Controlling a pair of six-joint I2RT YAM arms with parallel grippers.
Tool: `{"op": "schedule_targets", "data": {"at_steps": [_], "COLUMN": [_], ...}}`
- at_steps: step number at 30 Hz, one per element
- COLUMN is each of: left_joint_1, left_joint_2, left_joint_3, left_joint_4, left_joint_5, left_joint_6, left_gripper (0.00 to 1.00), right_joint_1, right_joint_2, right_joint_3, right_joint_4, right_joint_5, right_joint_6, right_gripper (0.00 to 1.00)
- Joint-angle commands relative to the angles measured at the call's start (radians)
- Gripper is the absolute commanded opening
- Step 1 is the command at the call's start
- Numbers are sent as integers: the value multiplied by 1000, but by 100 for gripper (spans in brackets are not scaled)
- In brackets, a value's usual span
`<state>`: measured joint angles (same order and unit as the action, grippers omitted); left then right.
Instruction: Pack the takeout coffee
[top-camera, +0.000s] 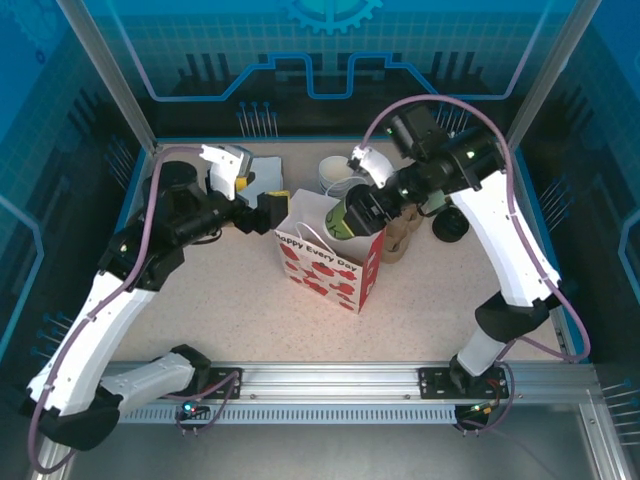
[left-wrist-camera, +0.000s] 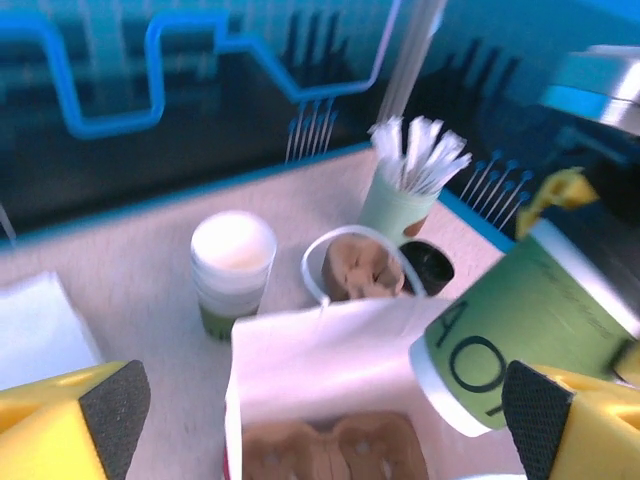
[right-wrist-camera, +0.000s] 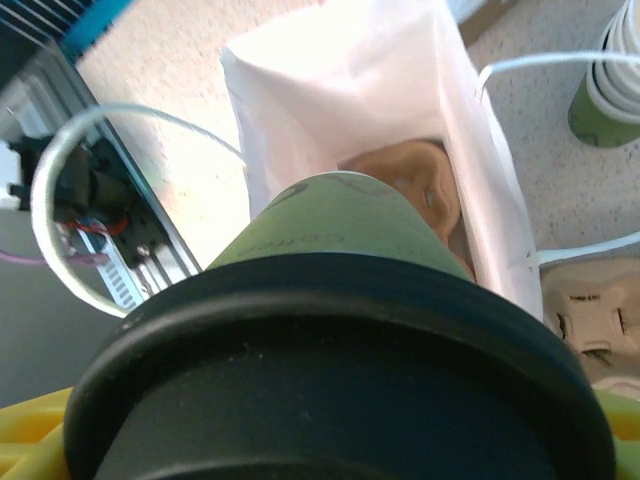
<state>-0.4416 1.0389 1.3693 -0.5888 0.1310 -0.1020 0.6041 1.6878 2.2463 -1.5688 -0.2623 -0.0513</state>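
The takeout coffee (left-wrist-camera: 520, 330) hangs tilted above the open mouth of the paper bag (top-camera: 325, 265), with its bottom toward the bag. The right gripper (top-camera: 358, 208) is clamped on it near the lid. The left gripper (left-wrist-camera: 325, 415), fingers apart, waits just beside the bag's left edge. Something brown already lies inside, so I judge the room is narrow. The bag stands upright on the desk (top-camera: 430, 320).
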Motion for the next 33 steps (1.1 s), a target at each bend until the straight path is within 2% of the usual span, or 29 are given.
{"op": "schedule_targets", "data": {"at_steps": [1,9,14,27,33], "left_joint_1": [31,49,50,50,49], "left_joint_2": [47,157,189,234,248], "left_joint_3": [-27,-76,-129,-106,-79], "left_joint_4": [-124,-142,-92,-107,-129], "left_joint_5": [-24,-44,17,46,54], "left_joint_6": [-156,-196,-220,-178,-158], "left_gripper": [92,84,79,39,32], "right_joint_1": [26,68,105,174,177], "right_joint_2": [21,92,130,214,224], "right_joint_3": [27,33,30,24,-5], "right_joint_4": [-65,-89,-91,-112,-117], "right_joint_5": [68,150,182,270,307], "right_joint_6": [-33,-28,-36,-39,-44], "right_gripper": [75,74,73,73,73]}}
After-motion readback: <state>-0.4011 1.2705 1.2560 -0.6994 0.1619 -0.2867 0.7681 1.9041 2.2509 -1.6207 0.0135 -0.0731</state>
